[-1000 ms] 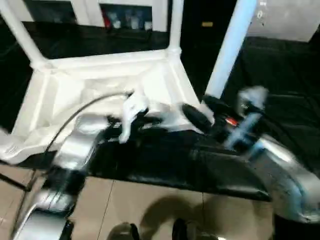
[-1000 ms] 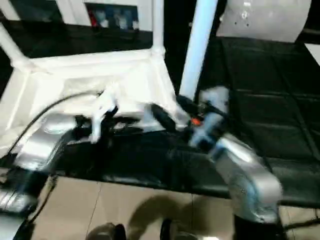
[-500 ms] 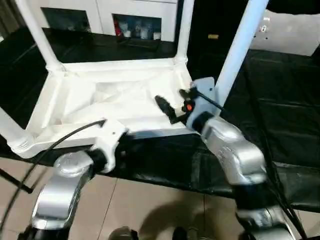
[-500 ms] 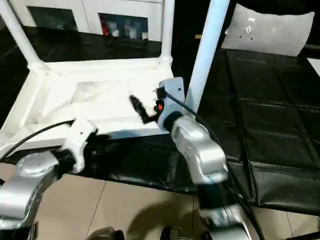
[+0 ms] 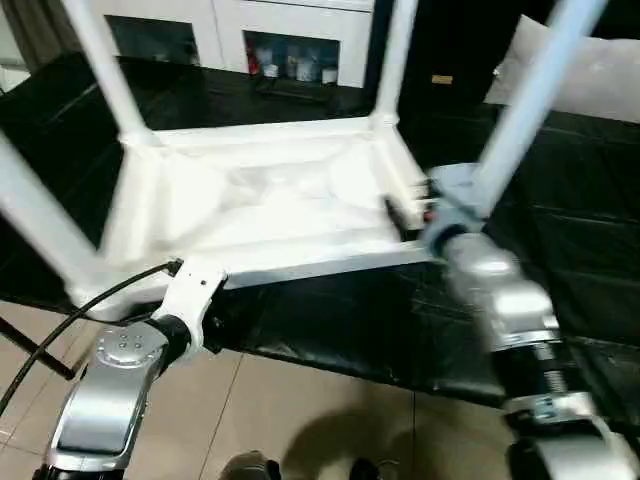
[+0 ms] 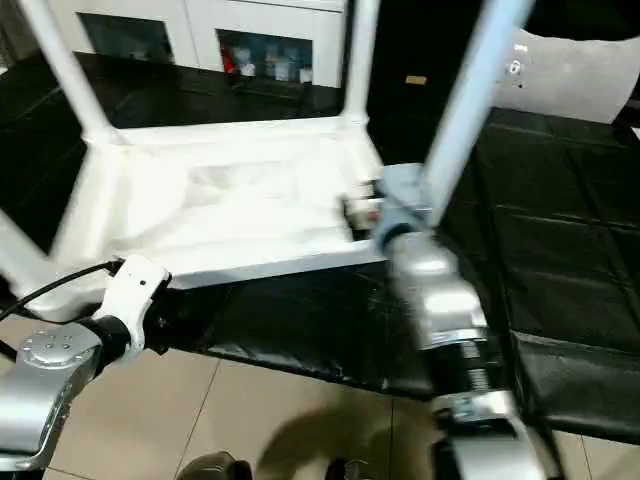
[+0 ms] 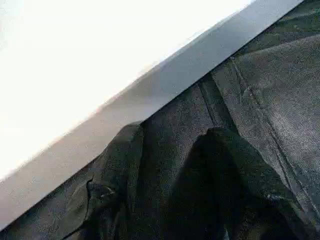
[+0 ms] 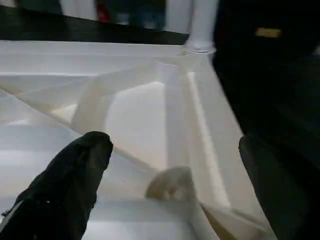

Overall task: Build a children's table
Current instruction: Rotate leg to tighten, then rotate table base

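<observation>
Our head views show the table (image 5: 270, 200) upside down on a black mat (image 6: 560, 270), legs (image 5: 105, 70) up. Our right wrist view shows the right gripper (image 8: 175, 185) spread wide over the ribbed underside. The left gripper (image 7: 172, 165) sits open beside the table's near edge.

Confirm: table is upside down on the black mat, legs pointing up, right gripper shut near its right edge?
Not quite. The right gripper is open: the right wrist view shows its fingers spread wide over the ribbed underside. The table is indeed upside down on the black mat, legs up.
</observation>
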Controlling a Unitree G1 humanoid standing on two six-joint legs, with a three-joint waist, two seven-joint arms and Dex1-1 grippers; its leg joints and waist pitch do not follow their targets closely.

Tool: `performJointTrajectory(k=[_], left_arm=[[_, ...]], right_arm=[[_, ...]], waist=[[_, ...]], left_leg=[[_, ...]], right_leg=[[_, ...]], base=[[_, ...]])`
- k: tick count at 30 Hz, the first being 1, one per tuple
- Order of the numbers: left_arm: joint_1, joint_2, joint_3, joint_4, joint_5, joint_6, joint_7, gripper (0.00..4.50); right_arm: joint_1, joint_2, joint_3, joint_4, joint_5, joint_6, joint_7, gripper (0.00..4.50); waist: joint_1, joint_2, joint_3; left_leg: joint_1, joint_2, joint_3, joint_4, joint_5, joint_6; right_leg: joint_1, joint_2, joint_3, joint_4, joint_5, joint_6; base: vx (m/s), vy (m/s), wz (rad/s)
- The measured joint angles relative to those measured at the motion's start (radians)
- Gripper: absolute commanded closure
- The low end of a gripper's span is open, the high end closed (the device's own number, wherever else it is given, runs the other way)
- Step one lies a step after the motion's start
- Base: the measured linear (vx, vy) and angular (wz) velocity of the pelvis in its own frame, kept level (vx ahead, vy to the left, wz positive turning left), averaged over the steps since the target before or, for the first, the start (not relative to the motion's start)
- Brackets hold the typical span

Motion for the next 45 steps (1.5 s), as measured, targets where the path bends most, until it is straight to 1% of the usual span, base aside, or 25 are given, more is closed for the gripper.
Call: performJointTrajectory(k=[2,3,4,5,6,8,11,13,15,17,18,20,23,24,26,28,29,30,32,34,35,38,40,42,45], left_arm=[[-0.013,-0.008,-0.009,0.021,0.001,-0.012,0.006,2.03],[-0.02,-0.017,-0.016,0.031,0.001,-0.022,0.008,2.03],[-0.022,-0.022,-0.021,0.033,0.0,-0.033,0.009,2.03],[-0.021,-0.022,-0.027,0.035,-0.006,-0.041,0.007,2.03],[-0.021,-0.032,-0.029,0.037,-0.009,-0.051,0.01,2.03],[-0.034,-0.044,-0.038,0.05,-0.009,-0.072,0.025,2.03],[-0.046,-0.043,-0.021,0.062,-0.008,-0.1,0.058,2.03],[-0.044,-0.047,-0.013,0.067,-0.008,-0.12,0.069,2.03],[-0.035,-0.056,-0.008,0.059,-0.009,-0.129,0.076,2.03],[-0.01,-0.076,-0.004,0.028,-0.022,-0.136,0.088,2.03],[0.002,-0.084,-0.004,0.014,-0.032,-0.138,0.089,2.03],[0.027,-0.106,0.011,-0.014,-0.057,-0.147,0.097,2.03],[0.035,-0.126,0.057,-0.02,-0.092,-0.213,0.113,2.03],[0.031,-0.126,0.073,-0.021,-0.099,-0.231,0.12,2.03],[0.009,-0.121,0.098,-0.019,-0.102,-0.258,0.133,2.03],[-0.006,-0.118,0.11,-0.017,-0.107,-0.274,0.136,2.03],[-0.008,-0.118,0.12,-0.016,-0.121,-0.282,0.133,2.03],[-0.009,-0.118,0.128,-0.014,-0.128,-0.284,0.131,2.03],[-0.02,-0.12,0.134,-0.008,-0.158,-0.285,0.116,2.03],[-0.04,-0.122,0.138,0.003,-0.195,-0.289,0.092,2.03],[-0.054,-0.122,0.145,0.016,-0.215,-0.293,0.081,2.03],[-0.087,-0.106,0.162,0.048,-0.255,-0.298,0.039,2.03],[-0.088,-0.084,0.17,0.059,-0.268,-0.301,0.016,2.03],[-0.088,-0.074,0.172,0.063,-0.281,-0.301,-0.002,2.03],[-0.095,-0.026,0.169,0.089,-0.296,-0.299,-0.061,2.03]], right_arm=[[-0.004,-0.073,-0.013,0.057,0.0,-0.037,0.004,0.0],[-0.008,-0.125,-0.029,0.1,0.0,-0.061,0.008,0.0],[-0.012,-0.179,-0.068,0.142,-0.003,-0.079,0.009,0.0],[-0.015,-0.208,-0.096,0.162,-0.007,-0.087,0.009,0.0],[-0.024,-0.228,-0.108,0.186,-0.008,-0.095,0.009,0.0],[-0.032,-0.262,-0.133,0.222,-0.013,-0.117,0.008,0.0],[-0.032,-0.31,-0.166,0.259,-0.026,-0.146,0.006,0.0],[-0.032,-0.344,-0.173,0.285,-0.029,-0.172,-0.001,0.0],[-0.032,-0.349,-0.186,0.285,-0.028,-0.183,-0.002,0.0],[-0.02,-0.334,-0.188,0.271,-0.028,-0.194,0.007,0.0],[-0.007,-0.324,-0.188,0.257,-0.028,-0.195,0.014,0.0],[0.026,-0.291,-0.184,0.222,-0.018,-0.205,0.044,0.0],[0.098,-0.255,-0.155,0.108,0.031,-0.208,0.141,0.0],[0.118,-0.245,-0.136,0.068,0.047,-0.205,0.168,0.0],[0.15,-0.221,-0.106,-0.011,0.075,-0.173,0.192,0.0],[0.169,-0.206,-0.086,-0.051,0.09,-0.154,0.197,0.0],[0.201,-0.182,-0.084,-0.111,0.095,-0.127,0.198,0.0],[0.217,-0.165,-0.068,-0.135,0.101,-0.113,0.201,0.0],[0.258,-0.14,-0.034,-0.189,0.115,-0.043,0.208,0.0],[0.291,-0.13,-0.011,-0.229,0.126,0.029,0.207,0.0],[0.308,-0.124,-0.008,-0.25,0.13,0.05,0.204,0.0],[0.35,-0.118,0.001,-0.297,0.133,0.081,0.2,0.0],[0.365,-0.118,0.009,-0.314,0.133,0.094,0.206,0.0],[0.373,-0.118,0.013,-0.323,0.133,0.097,0.214,0.0],[0.392,-0.127,0.057,-0.371,0.127,0.096,0.256,0.0]], waist=[[0.006,0.01,-0.005],[0.013,0.014,-0.006],[0.02,0.016,-0.006],[0.021,0.016,-0.006],[0.022,0.017,-0.006],[0.018,0.017,-0.006],[0.01,0.019,-0.009],[0.003,0.023,-0.014],[-0.004,0.027,-0.02],[-0.021,0.03,-0.023],[-0.027,0.03,-0.024],[-0.035,0.031,-0.024],[-0.037,0.031,-0.024],[-0.037,0.031,-0.024],[-0.036,0.031,-0.025],[-0.035,0.032,-0.025],[-0.033,0.031,-0.026],[-0.033,0.029,-0.027],[-0.03,0.028,-0.028],[-0.027,0.028,-0.028],[-0.027,0.028,-0.028],[-0.029,0.027,-0.029],[-0.036,0.027,-0.03],[-0.036,0.027,-0.03],[-0.033,0.026,-0.03]], left_leg=[[0.0,0.0,0.0,0.003,0.0,0.0],[0.0,0.0,0.001,0.003,0.001,0.002],[0.0,0.001,0.005,0.002,0.001,0.002],[0.0,0.002,0.008,0.002,0.001,0.003],[0.0,0.003,0.008,0.002,0.003,0.005],[-0.001,0.003,0.008,0.003,0.004,0.007],[-0.003,0.003,0.008,0.003,0.003,0.008],[-0.006,0.003,0.008,0.003,0.003,0.011],[-0.01,0.003,0.008,0.004,0.005,0.017],[-0.017,0.003,0.008,0.004,0.005,0.018],[-0.017,0.004,0.008,0.004,0.005,0.018],[-0.017,0.005,0.008,0.004,0.005,0.017],[-0.016,0.005,0.007,0.004,0.006,0.019],[-0.016,0.006,0.007,0.004,0.006,0.019],[-0.014,0.006,0.006,0.006,0.007,0.019],[-0.015,0.006,0.006,0.008,0.006,0.019],[-0.015,0.006,0.006,0.008,0.006,0.019],[-0.015,0.006,0.006,0.008,0.006,0.019],[-0.016,0.006,0.006,0.008,0.006,0.019],[-0.016,0.005,0.006,0.008,0.006,0.019],[-0.016,0.005,0.006,0.008,0.005,0.017],[-0.015,0.005,0.006,0.008,0.003,0.014],[-0.015,0.005,0.006,0.007,0.003,0.014],[-0.015,0.005,0.006,0.007,0.003,0.014],[-0.015,0.005,0.006,0.007,0.003,0.014]], right_leg=[[0.002,0.0,0.0,0.0,0.0,0.001],[0.005,-0.001,0.0,-0.001,0.001,0.001],[0.006,-0.001,0.002,-0.002,0.001,0.003],[0.008,-0.001,0.002,-0.003,0.001,0.004],[0.008,-0.001,0.002,-0.003,0.001,0.005],[0.008,-0.001,0.002,-0.004,0.002,0.006],[0.008,-0.001,0.002,-0.004,0.001,0.009],[0.005,-0.001,0.002,-0.004,0.0,0.01],[0.001,-0.001,0.002,-0.004,0.0,0.011],[0.0,-0.001,0.002,-0.003,-0.001,0.012],[0.0,-0.001,0.002,-0.003,-0.001,0.012],[-0.001,0.0,0.001,-0.003,-0.001,0.012],[-0.001,0.0,0.0,-0.003,-0.001,0.012],[-0.001,0.0,-0.001,-0.003,-0.001,0.012],[0.0,0.0,-0.001,-0.004,0.001,0.013],[0.0,0.0,-0.001,-0.004,0.001,0.013],[0.0,0.0,-0.001,-0.005,0.001,0.013],[0.0,0.0,-0.001,-0.005,0.001,0.013],[0.0,0.0,-0.001,-0.006,0.001,0.013],[0.0,-0.001,-0.001,-0.006,0.002,0.013],[0.0,-0.001,-0.001,-0.006,0.002,0.014],[0.0,-0.001,-0.001,-0.005,0.002,0.014],[0.0,-0.001,-0.001,-0.005,0.002,0.014],[0.0,-0.001,-0.001,-0.005,0.002,0.014],[0.0,-0.001,-0.001,-0.005,0.002,0.014]], base=[[0.0,0.0,0.0],[0.0,0.0,0.0],[-0.017,0.008,0.2],[-0.017,0.008,0.2],[0.0,0.0,0.0],[0.0,0.0,0.0],[0.0,0.0,0.0],[0.0,0.0,0.0],[0.0,0.0,0.0],[0.0,0.0,0.0],[0.0,0.0,0.0],[0.0,0.0,0.0],[0.0,0.0,0.0],[0.0,0.0,0.0],[0.0,0.0,0.0],[0.0,0.0,0.0],[0.0,0.0,0.0],[0.0,0.0,0.0],[0.0,0.0,0.0],[0.0,0.0,0.0],[0.0,0.0,0.0],[0.0,0.0,0.0],[0.0,0.0,0.0],[0.0,0.0,0.0],[0.0,0.0,0.0]])
